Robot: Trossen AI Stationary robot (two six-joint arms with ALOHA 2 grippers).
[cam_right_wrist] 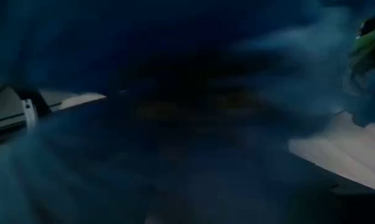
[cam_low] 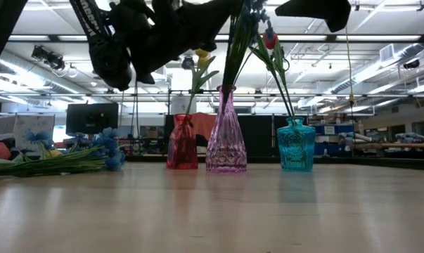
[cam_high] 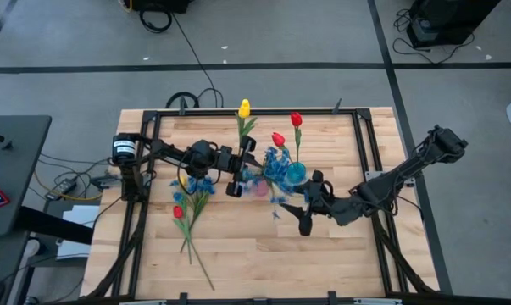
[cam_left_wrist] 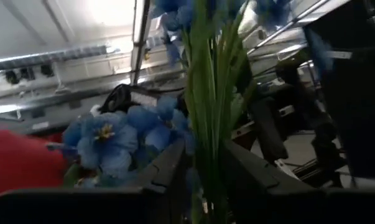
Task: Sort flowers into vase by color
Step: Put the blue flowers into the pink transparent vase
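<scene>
Right in front of my left wrist camera stood a bunch of green stems [cam_left_wrist: 207,118] with blue blossoms [cam_left_wrist: 115,140] beside them. My left gripper [cam_high: 236,174] was closed on those stems, I think so the bunch would hang straight and slide into a narrow neck. It hung over the middle of the table [cam_high: 255,254], above the pink vase [cam_low: 226,137].

The red vase [cam_low: 181,143], the pink one and the teal vase [cam_low: 295,145] stood in a row, so each color could get its own home. A yellow tulip [cam_high: 244,108] and two red tulips [cam_high: 296,119] already stood up toward the far edge.

My right gripper [cam_high: 306,222] was moving just past the teal vase, fingers wide apart, holding nothing.

More flowers [cam_high: 187,222] lay flat near the left edge, not yet sorted.
</scene>
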